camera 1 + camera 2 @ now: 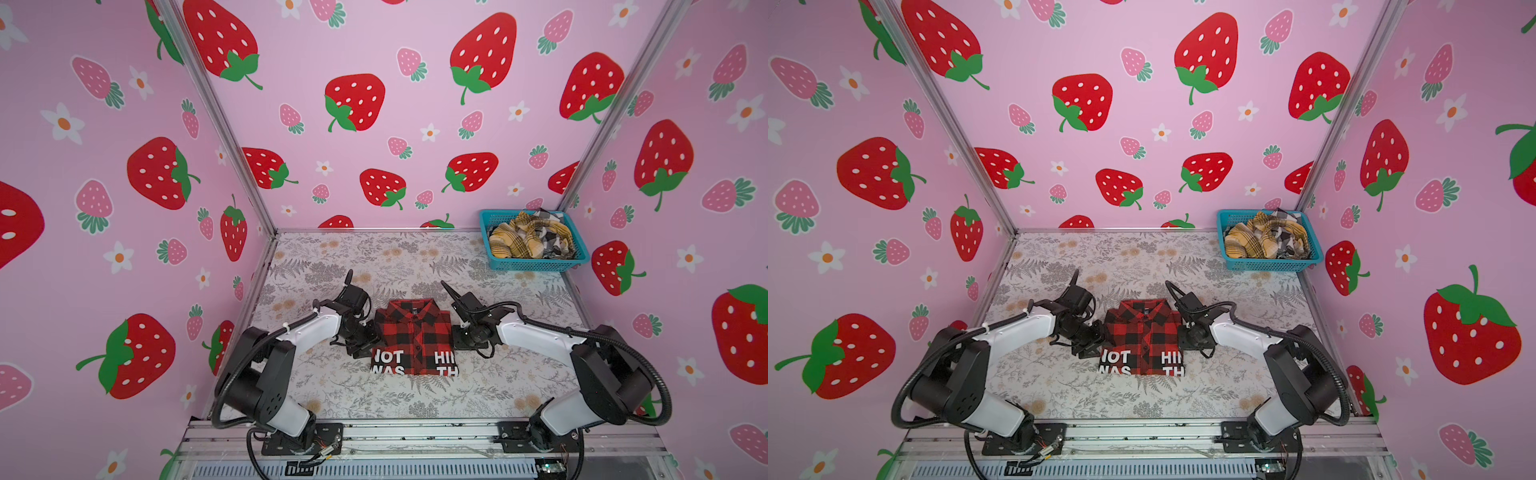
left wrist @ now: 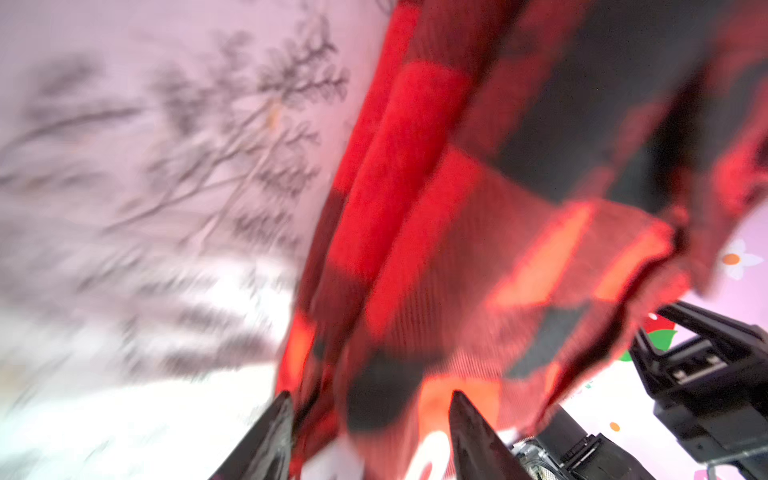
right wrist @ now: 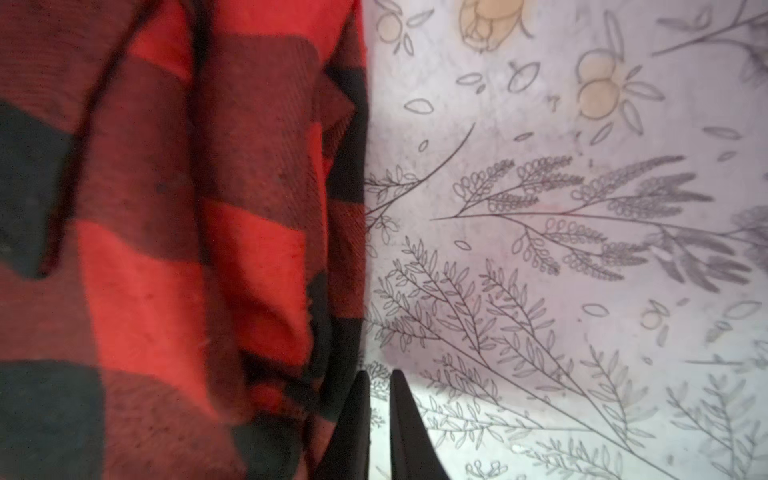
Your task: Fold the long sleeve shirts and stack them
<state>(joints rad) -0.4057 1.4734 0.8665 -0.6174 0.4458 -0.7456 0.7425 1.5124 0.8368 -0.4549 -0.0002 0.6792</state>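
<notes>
red-and-black shirt (image 1: pixel 411 332) lies folded mid-bench, nearer the front edge. mustard and black-and-white shirts (image 1: pixel 528 237) are crumpled in the basket (image 1: pixel 536 264) at the back right corner. left gripper (image 2: pixel 370 395) is spread, with the shirt's left edge between its fingers. right gripper (image 3: pixel 378 372) is nearly pressed together and empty, just beside the right edge. Risk: the left gripper snags a layer on pulling out, dragging the fold open or skewing the shirt.

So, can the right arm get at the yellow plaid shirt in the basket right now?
Probably yes. The basket sits in the far corner on that arm's side, only bare table lies between, and its fingers beside the red shirt hold nothing.
</notes>
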